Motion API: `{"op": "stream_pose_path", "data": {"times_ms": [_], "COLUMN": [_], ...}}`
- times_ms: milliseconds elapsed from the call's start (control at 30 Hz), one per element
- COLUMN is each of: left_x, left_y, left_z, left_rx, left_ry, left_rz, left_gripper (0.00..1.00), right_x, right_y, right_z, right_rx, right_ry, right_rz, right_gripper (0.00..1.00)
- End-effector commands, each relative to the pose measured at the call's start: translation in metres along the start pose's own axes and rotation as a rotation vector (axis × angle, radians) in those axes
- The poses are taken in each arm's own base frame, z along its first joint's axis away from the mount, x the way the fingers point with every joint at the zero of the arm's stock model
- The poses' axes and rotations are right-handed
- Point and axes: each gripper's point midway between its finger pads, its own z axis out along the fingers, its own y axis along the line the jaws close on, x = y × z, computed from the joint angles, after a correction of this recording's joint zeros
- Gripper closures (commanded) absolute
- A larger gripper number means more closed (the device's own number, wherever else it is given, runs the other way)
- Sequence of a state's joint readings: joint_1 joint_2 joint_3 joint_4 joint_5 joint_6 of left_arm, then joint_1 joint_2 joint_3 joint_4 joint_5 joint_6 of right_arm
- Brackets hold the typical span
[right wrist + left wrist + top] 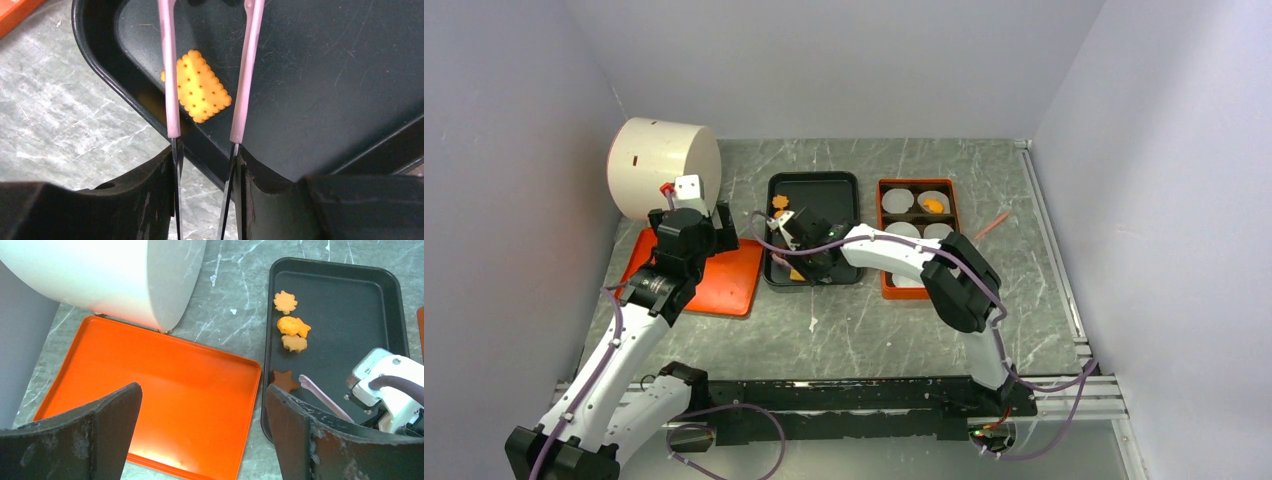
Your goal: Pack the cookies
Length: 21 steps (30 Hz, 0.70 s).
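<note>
Grey marbled bench [854,330], boxed in by pale walls on three sides. At the back left, a large white drum [659,165] on its side, next to a flat orange tray [734,270]. In the middle, a black tray [829,200]; just to its right, an orange box [881,215] divided into compartments and lined with round white paper cups [897,198].

Left claw [202,395]: hung above the orange tray, jaws spread wide, gripping nothing.

Right claw [205,155]: reached across to the near left corner of the black tray, pinched narrow on a pair of pink-armed tweezers [170,75] by their thin metal end. Tweezer arms stood apart and ran out past the top of the wrist view, tips unseen there.

Cookies [292,326]: mostly lay in the black tray. Seen from the left wrist, three orange ones in a short line along the tray's left side, then a dark brown star [285,380] nearer, close to the rim. Seen from the right wrist, a square orange biscuit [200,86] with dotted holes, flat on the tray floor near the corner, between the two tweezer arms and partly hidden behind one; could not tell whether touched. One more orange piece [933,206] sat in a paper cup in the box's far right compartment.
</note>
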State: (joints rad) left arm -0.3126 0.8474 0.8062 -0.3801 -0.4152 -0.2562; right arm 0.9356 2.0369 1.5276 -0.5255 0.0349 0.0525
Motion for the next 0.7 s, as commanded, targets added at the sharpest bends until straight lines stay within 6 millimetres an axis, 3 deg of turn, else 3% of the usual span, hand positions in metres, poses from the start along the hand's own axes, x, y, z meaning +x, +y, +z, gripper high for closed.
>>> {"op": "stream_pose_path", "data": {"times_ms": [0,467,667], "left_x": [-0.0166,-0.0161,-0.0164], "left_y": [0.0019,-0.0022,-0.0021], "left_z": [-0.0043,-0.0034,-0.0036], "left_rx": [-0.006,0.017,0.018], "left_ry": [-0.051,-0.051,-0.052], "left_rz": [-0.032,-0.033,-0.033], "left_gripper": [0.02,0.02,0.02], "right_x": [-0.0172,-0.0097,-0.0112], "right_y": [-0.0002,-0.0012,-0.0017], "right_z": [-0.0026,0.0066,0.0023], "right_rx": [0.012,0.022,0.022], "right_ry": [-0.029,0.013,0.016], "right_rz": [-0.011,-0.017,-0.019], "right_gripper": [0.57,0.57,0.65]}}
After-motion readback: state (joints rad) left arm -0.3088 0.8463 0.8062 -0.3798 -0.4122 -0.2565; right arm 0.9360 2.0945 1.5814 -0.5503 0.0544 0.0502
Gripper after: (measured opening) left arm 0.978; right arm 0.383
